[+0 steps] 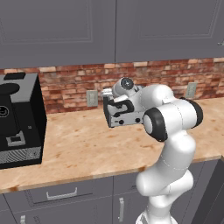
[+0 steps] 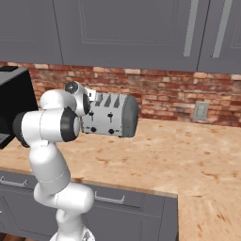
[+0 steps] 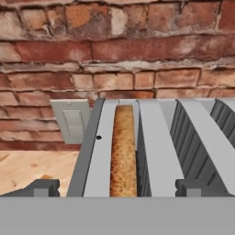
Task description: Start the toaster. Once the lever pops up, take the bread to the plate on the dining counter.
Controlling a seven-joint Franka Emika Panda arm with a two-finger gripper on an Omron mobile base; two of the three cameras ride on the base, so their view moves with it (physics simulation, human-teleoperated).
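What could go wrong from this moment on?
The open pincer hovers over the toaster slots, not at the levers on its front; pressing down here could jam a fingertip into a slot or crush the bread. The toaster is light-looking and could slide toward the brick wall if pushed.

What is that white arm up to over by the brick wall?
It is working at a silver toaster on the kitchen counter. Its end effector hangs open just above the toaster's top slots, holding nothing. A slice of bread sits down inside one slot. A big black coffee machine stands further along the counter. Whether the toaster has been started cannot be told from here.
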